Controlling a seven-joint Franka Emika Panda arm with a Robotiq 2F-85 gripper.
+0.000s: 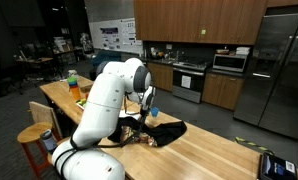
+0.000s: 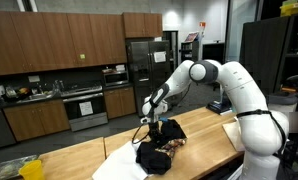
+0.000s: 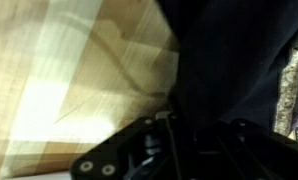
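A black cloth (image 1: 167,132) lies crumpled on the wooden table (image 1: 214,152), also seen in the other exterior view as a dark heap (image 2: 159,156). My gripper (image 2: 147,120) points down at the heap's edge, a fold of the cloth rising into it. In the wrist view the black cloth (image 3: 229,60) fills the right half and runs down between the fingers of my gripper (image 3: 194,135), which is shut on it. A patterned fabric (image 3: 295,90) shows at the right edge, beside the black cloth. The fingertips themselves are hidden by the dark fabric.
Stacked coloured cups and a yellow object (image 1: 75,84) stand at the far end of the table. A wooden stool (image 1: 34,135) stands beside it. A dark device (image 1: 279,165) lies near the table's near corner. Kitchen cabinets, a stove and a fridge (image 1: 285,70) line the back wall.
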